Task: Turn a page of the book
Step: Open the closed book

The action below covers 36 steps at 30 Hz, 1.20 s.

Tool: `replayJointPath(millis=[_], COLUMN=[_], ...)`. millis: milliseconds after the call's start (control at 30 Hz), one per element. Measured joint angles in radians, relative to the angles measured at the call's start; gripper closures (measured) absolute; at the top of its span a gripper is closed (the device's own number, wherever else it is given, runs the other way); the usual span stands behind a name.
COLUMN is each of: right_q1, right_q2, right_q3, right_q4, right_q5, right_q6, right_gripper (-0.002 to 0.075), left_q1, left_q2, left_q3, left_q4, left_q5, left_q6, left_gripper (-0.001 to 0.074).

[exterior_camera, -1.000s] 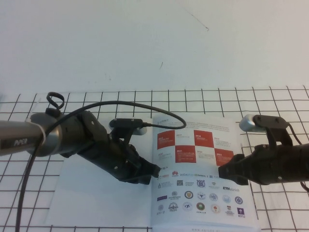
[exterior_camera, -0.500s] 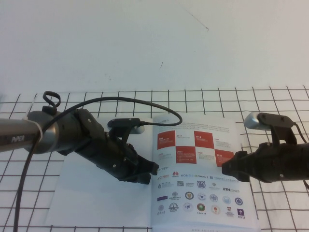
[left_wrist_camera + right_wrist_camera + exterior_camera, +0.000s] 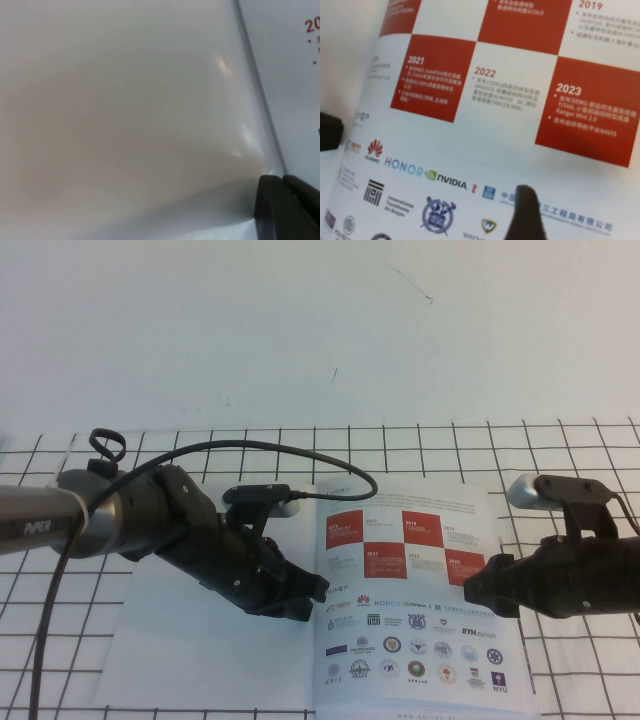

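Glossy white paper fills the middle of a black-lined grid table [image 3: 420,445], where the book [image 3: 300,640] lies open and flat across several squares. Its right-hand leaf, the page [image 3: 415,595], faces up with red-and-white checker squares above rows of small logos; the leaf on the left is blank white.

From the left, the robot's left arm reaches in low over the blank leaf, its left gripper [image 3: 305,598] resting at the book's centre fold, just beside the inner edge of the page. In the left wrist view the dark tips of the left gripper [image 3: 287,207] sit pressed close together against the shiny paper near the fold, with nothing caught between them. A black cable [image 3: 250,455] loops from that arm over the top of the book.

From the right, the right arm comes in over the page's outer edge. The right gripper [image 3: 478,590] hangs above the lowest red square near that edge; whether its fingers are spread or closed cannot be told from the overhead view. In the right wrist view one dark fingertip [image 3: 527,215] shows over the row of logos, with the squares dated 2021, 2022 and 2023 beyond it, and the page lies flat and ungripped.
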Motion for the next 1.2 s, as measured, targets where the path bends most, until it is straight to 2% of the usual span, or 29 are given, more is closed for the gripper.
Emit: replayJointPath(millis=[1200], right_q1=[-0.002], right_q2=[0.078], right_q3=[-0.007], right_q4=[0.005], right_q5=[0.023], right_q6=[-0.026], right_gripper=[0.0232], left_q1=[0.0], left_q2=[0.0], left_q3=[0.0], left_q4=[0.0], left_q5=[0.002], left_q6=[0.003], left_gripper=[0.0738])
